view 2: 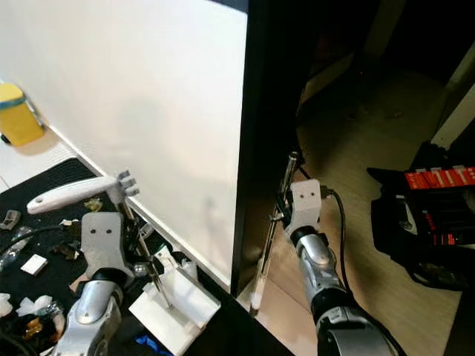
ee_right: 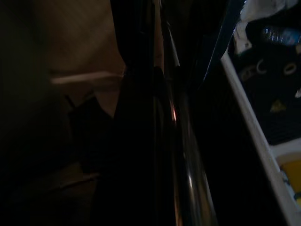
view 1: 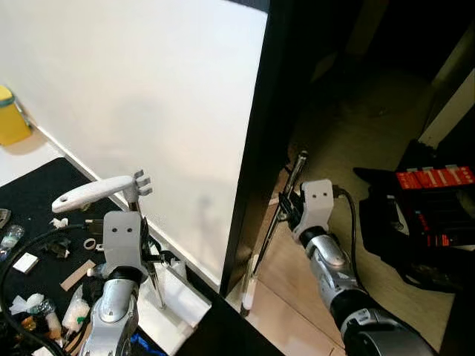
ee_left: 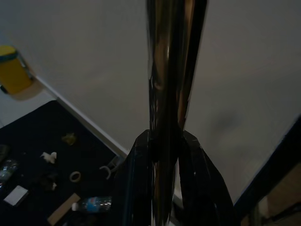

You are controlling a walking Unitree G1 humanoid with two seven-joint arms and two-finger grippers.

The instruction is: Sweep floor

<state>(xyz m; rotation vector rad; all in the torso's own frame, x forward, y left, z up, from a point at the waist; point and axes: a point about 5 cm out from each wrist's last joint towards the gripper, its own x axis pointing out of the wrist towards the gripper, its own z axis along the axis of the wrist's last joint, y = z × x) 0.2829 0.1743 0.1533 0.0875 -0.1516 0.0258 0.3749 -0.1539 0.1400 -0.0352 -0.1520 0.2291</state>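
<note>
At far left a yellow bin (view 1: pixel 12 117) stands by the white wall (view 1: pixel 148 89). Scraps (view 1: pixel 44 256) lie scattered on the black mat (view 1: pixel 44 189) below it. My left claw (view 1: pixel 145 256) is clamped on a metal pole (view 1: pixel 152 278) with a white handle (view 1: pixel 93 193) on top, reaching down to a white dustpan (view 2: pixel 178 304). Right of the dark door frame (view 1: pixel 256 148), my right claw (view 1: pixel 286 211) is clamped on the broom pole (view 1: pixel 286 204), upright over the wooden floor (view 1: pixel 334 141). A black case (view 1: pixel 427 215) lies at far right.
</note>
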